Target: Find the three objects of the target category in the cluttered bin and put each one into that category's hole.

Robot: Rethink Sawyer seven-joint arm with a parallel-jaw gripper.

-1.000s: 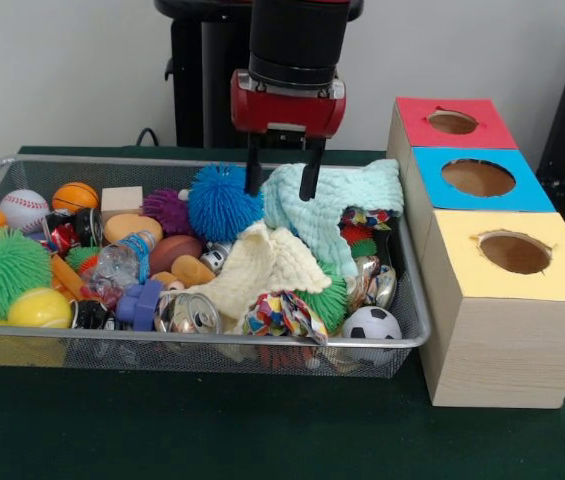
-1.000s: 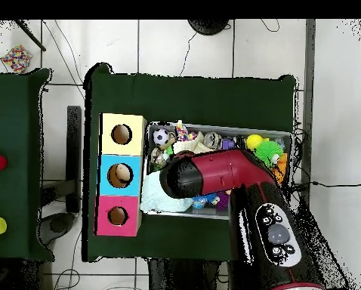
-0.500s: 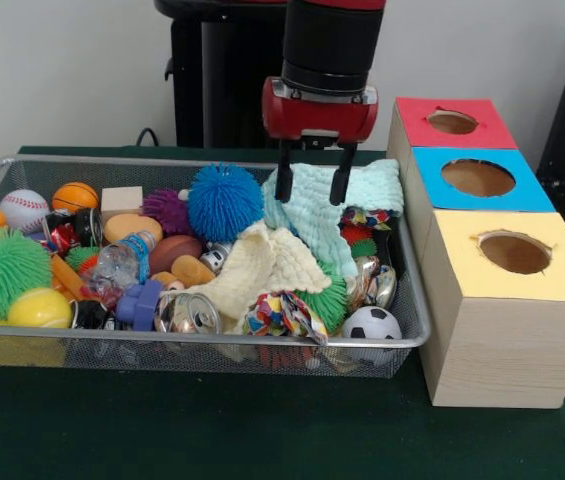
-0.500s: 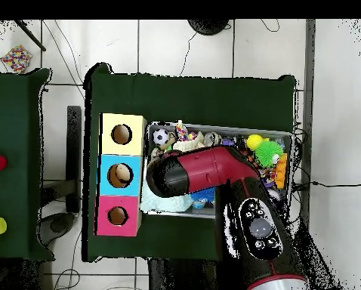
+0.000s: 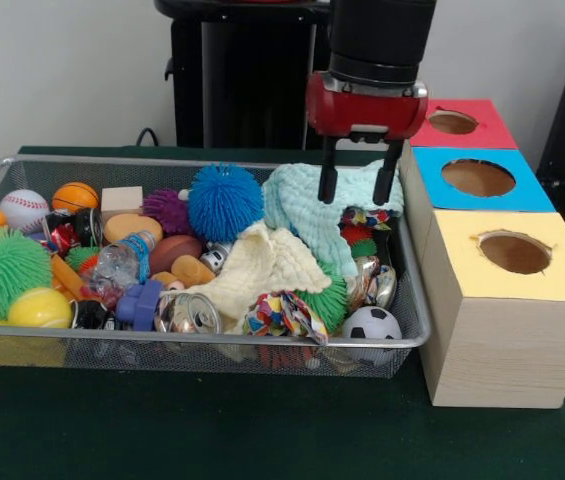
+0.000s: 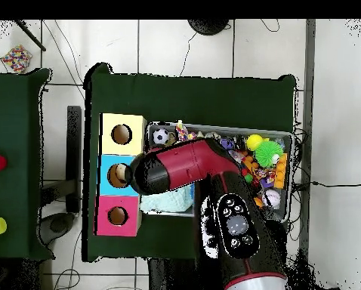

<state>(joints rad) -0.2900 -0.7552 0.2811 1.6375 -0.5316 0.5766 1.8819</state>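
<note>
The wire mesh bin point(image 5: 82, 340) is full of toys and cloths. My gripper point(image 5: 357, 196) is open and empty. It hangs over the mint cloth point(image 5: 307, 205) at the bin's right end, close to the boxes. A blue fuzzy ball point(image 5: 224, 201) lies to its left; no eyes show on it. No monkey plush is visible. The red-surround hole point(image 5: 452, 122) is the far one on the wooden box row, behind and right of the gripper. In the overhead view the arm point(image 6: 180, 168) hides the gripper, and the red-surround hole point(image 6: 118, 216) shows beside it.
The blue-surround hole point(image 5: 478, 177) and the yellow-surround hole point(image 5: 514, 252) sit nearer the camera. A cream cloth point(image 5: 260, 265), a soccer ball point(image 5: 371, 323), a green spiky ball point(image 5: 0, 270), cans and other balls fill the bin.
My gripper has moved to the picture's right in the front view, from beside the blue fuzzy ball to over the mint cloth near the boxes. It stays open and empty.
</note>
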